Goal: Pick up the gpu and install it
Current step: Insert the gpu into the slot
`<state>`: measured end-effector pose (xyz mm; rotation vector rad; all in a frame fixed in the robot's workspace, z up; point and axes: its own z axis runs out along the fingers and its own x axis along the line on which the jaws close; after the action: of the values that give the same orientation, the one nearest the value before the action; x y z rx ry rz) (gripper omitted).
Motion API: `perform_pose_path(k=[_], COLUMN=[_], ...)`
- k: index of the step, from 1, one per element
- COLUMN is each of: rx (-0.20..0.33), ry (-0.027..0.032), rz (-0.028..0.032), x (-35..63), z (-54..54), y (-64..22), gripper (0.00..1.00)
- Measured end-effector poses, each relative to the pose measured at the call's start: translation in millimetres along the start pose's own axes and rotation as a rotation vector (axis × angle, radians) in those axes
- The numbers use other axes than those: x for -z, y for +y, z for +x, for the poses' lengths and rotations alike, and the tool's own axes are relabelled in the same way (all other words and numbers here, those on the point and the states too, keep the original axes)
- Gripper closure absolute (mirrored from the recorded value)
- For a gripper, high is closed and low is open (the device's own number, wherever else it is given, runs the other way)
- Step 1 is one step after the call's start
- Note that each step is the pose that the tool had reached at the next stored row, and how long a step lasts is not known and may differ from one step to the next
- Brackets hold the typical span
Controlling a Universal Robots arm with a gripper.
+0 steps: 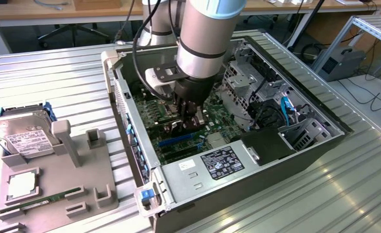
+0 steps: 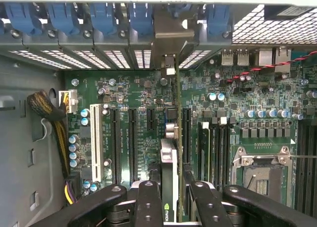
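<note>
gpu (image 2: 171,160) held on edge, upright over the motherboard (image 2: 129,93), long axis running along the board's expansion slots. Gripper (image 2: 173,187) fingers (image 2: 148,202) set narrow, one pad on each face of the card, clamping it. Card sits just beside the two long black slots (image 2: 124,142), on their side away from the white slot (image 2: 95,142), with the empty CPU socket (image 2: 262,175) farther off across the motherboard on the card's other side. Silver bracket end (image 2: 170,63) of the card reaches the edge of the motherboard where the vented covers and blue clips (image 2: 101,14) line up. Cannot tell whether the card's lower edge is seated in a slot or just above it. Exterior view: arm (image 1: 207,39) comes down steeply onto the motherboard inside the open computer case (image 1: 306,150).
</note>
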<state>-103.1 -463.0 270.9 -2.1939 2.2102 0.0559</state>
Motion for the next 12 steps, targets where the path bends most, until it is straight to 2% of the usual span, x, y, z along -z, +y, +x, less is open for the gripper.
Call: perform_pose_path(k=[6, 12], rx=[-0.01, -0.014], ry=[0.0003, 0.0038], rz=[0.0005, 0.0008], x=[-0.7, -1.2], z=[0.0, 0.0], y=[-0.5, -0.6], gripper=[0.73, 0.73])
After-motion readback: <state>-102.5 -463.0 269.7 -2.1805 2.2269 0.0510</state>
